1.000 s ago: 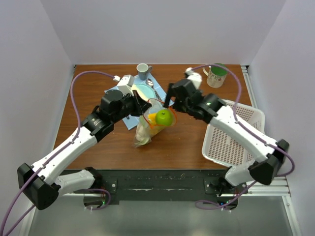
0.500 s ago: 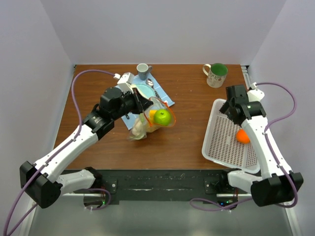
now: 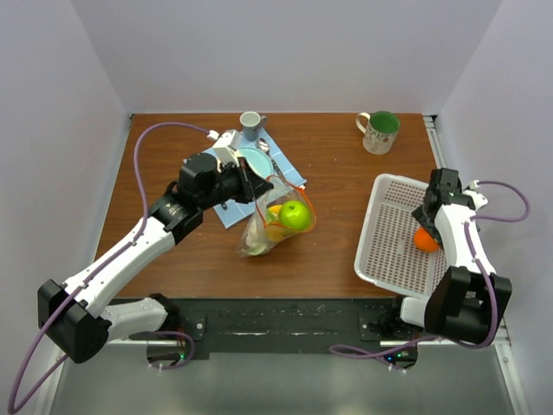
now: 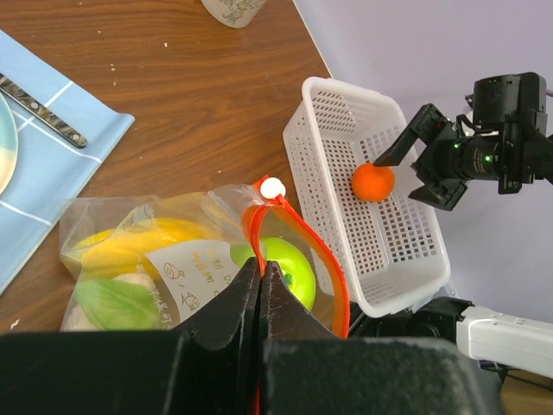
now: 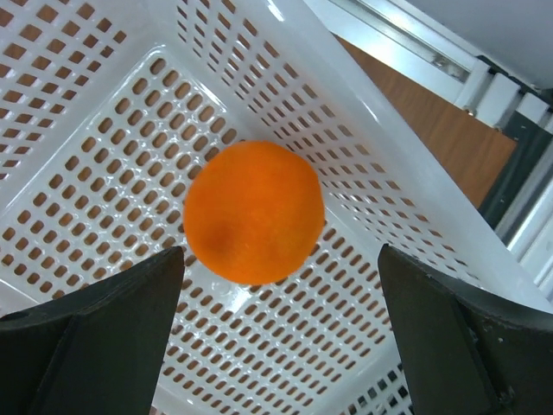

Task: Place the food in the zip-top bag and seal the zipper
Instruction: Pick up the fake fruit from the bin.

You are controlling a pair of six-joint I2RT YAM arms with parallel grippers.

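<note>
The clear zip-top bag (image 3: 275, 226) stands mid-table with its mouth open. It holds the green apple (image 3: 295, 214), the yellow banana (image 4: 147, 238) and the pale green leafy piece (image 4: 112, 303). My left gripper (image 3: 251, 187) is shut on the orange-red zipper strip (image 4: 298, 238) at the bag's mouth and holds it up. The orange (image 5: 253, 212) lies in the white lattice basket (image 3: 393, 259) at the right. My right gripper (image 3: 429, 225) is open just above the orange, its fingers (image 5: 95, 337) either side of it, apart from it.
A blue cloth (image 3: 276, 164) with a plate (image 3: 251, 160) and a grey cup (image 3: 251, 124) lies behind the bag. A green-lined mug (image 3: 380, 131) stands at the back right. The basket's wall (image 5: 363, 112) rises close beyond the orange.
My right arm left the bag, swung right over the basket and came down over the orange. The left gripper kept hold of the bag's mouth; the bag shifted slightly.
</note>
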